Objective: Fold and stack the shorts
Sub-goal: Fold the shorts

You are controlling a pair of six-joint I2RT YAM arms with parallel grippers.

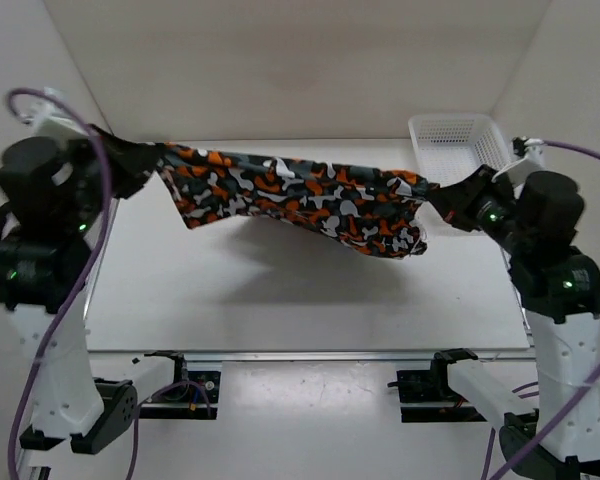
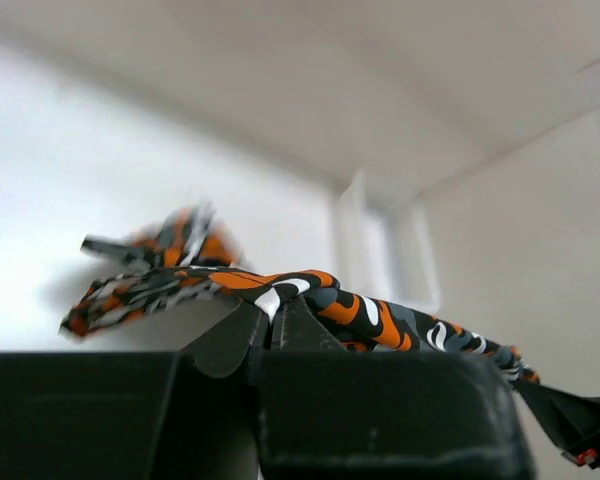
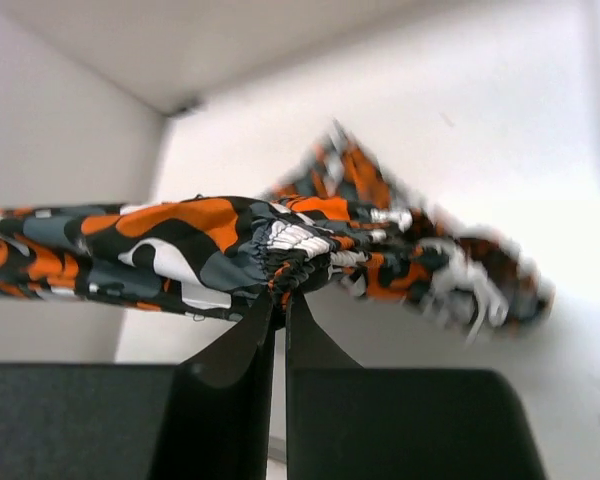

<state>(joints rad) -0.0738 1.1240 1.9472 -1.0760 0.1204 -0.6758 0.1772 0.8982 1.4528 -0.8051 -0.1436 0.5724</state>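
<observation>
Seen from above, a white worktop (image 1: 280, 300) stretches between two robot arms, with pale walls around it. On the left, the left arm (image 1: 40, 230), black at the top and white lower down, has a purple cable looping beside it. Its left gripper (image 1: 145, 160) is raised above the worktop and clamped tight on one end of the shorts (image 1: 300, 195). The shorts, in soft fabric printed with orange, black, grey and white blotches, hang in the air like a banner across the middle. They are pulled out sideways between the two arms, sag a little along the lower edge, and cast a soft shadow on the worktop below. Further right, a white mesh basket (image 1: 455, 140) sits at the far right corner of the worktop. Just in front of the basket, the right gripper (image 1: 442, 200) is pinched closed on the other end of the shorts. The left wrist camera shows the left gripper (image 2: 272, 320) closed on a fold of the shorts (image 2: 310, 295). The right wrist camera shows the right gripper (image 3: 280, 300) nipping the gathered edge of the shorts (image 3: 180, 245).
</observation>
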